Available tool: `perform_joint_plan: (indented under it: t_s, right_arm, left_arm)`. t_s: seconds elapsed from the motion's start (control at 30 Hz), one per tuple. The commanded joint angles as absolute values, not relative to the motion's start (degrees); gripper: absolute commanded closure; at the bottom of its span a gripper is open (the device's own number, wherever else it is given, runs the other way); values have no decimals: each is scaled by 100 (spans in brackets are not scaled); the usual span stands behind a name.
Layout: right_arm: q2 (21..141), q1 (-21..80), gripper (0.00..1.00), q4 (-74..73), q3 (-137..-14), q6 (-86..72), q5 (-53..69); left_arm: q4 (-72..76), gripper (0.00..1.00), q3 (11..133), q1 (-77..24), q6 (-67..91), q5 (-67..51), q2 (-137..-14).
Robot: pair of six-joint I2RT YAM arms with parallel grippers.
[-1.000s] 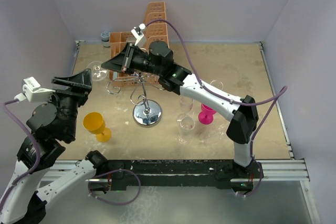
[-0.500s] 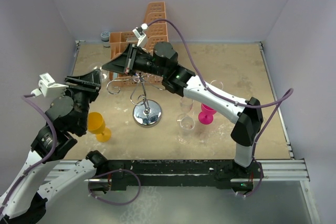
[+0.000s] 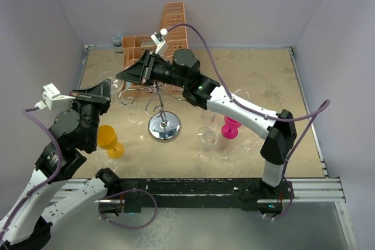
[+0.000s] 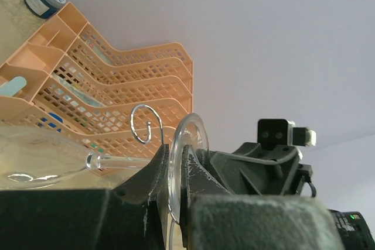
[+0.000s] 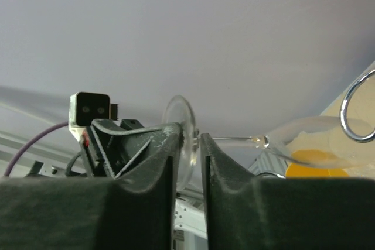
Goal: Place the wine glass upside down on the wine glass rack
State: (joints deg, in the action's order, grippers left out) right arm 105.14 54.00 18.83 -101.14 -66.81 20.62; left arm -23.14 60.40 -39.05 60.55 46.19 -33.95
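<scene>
The clear wine glass [image 4: 41, 157] hangs upside down in the air, bowl down, foot [image 4: 188, 139] between both grippers. My left gripper [image 4: 176, 151] is shut on the foot's rim. My right gripper [image 5: 190, 134] faces it from the other side, open; the foot [image 5: 179, 116] leans on one finger, with a gap to the other. From above, the left gripper [image 3: 109, 90] and the right gripper [image 3: 120, 76] meet left of the wine glass rack [image 3: 164, 127], a silver wire stand whose scroll arm [image 4: 146, 126] curls just to the right of the foot.
An orange perforated basket [image 3: 171, 24] stands behind the rack, a blue-lidded jar [image 3: 118, 40] at its left. On the table are a yellow goblet [image 3: 108, 139], a pink goblet [image 3: 231, 128] and two clear glasses [image 3: 207, 139] [image 3: 240, 95].
My left gripper moved in to the glass and shut on its foot. My right gripper, shut on the foot before, has parted its jaws.
</scene>
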Motion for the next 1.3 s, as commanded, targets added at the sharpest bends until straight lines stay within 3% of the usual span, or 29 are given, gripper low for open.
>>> perform_joint_plan:
  t_s: [0.0, 0.1, 0.23, 0.77, 1.27]
  right_arm:
    - [9877, 5432, 69, 2333, -9963, -6615, 1785]
    - [9681, 5432, 51, 2259, -9815, -6546, 1578]
    - [9355, 5422, 45, 2265, -9408, -6586, 1228]
    - [7543, 5405, 45, 2655, -7684, -5792, -761]
    - [6132, 5414, 45, 2135, -6717, -3778, -796]
  left_arm:
    - [-2035, 100, 6056, -3911, 6170, 4526, -3390]
    - [-1942, 100, 6020, -3910, 6232, 4476, -3418]
    - [-1669, 100, 5832, -3909, 6252, 4476, -3444]
    - [-518, 100, 5679, -3909, 6001, 3847, -4521]
    - [-163, 100, 5956, -3886, 5745, 4124, -5173]
